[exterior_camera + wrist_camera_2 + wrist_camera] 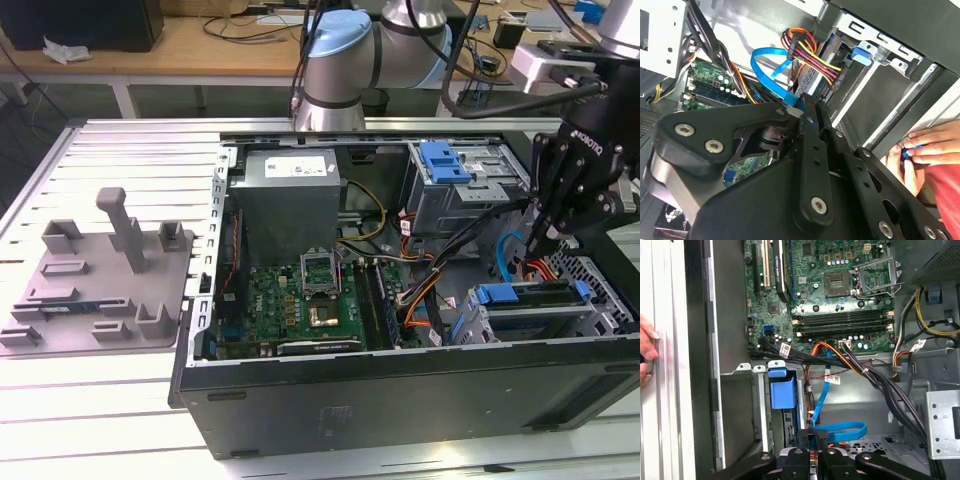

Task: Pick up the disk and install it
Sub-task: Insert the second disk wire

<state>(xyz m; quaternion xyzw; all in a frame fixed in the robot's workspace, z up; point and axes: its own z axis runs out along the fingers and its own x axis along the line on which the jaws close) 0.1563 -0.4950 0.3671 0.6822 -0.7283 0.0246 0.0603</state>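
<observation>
The disk (540, 293) lies flat in the drive cage (600, 310) at the exterior view's right end of the open computer case, its blue frame showing along the top. In the second wrist view its silver end (813, 82) carries red, yellow and black power wires. My black gripper (536, 243) hangs just above and beside the cage with its fingers nearly closed, most likely on the blue data cable. In both wrist views the gripper (809, 106) (819, 433) points at a looped blue data cable (771, 65) (840, 429) next to the disk.
A second cage with a bright-blue latch (443, 160) sits at the case's far right. The motherboard (300, 300) and cable bundles (875, 375) fill the case floor. A grey fixture plate (100, 270) lies on the table. A person's hand (920, 150) (646, 350) rests at the case edge.
</observation>
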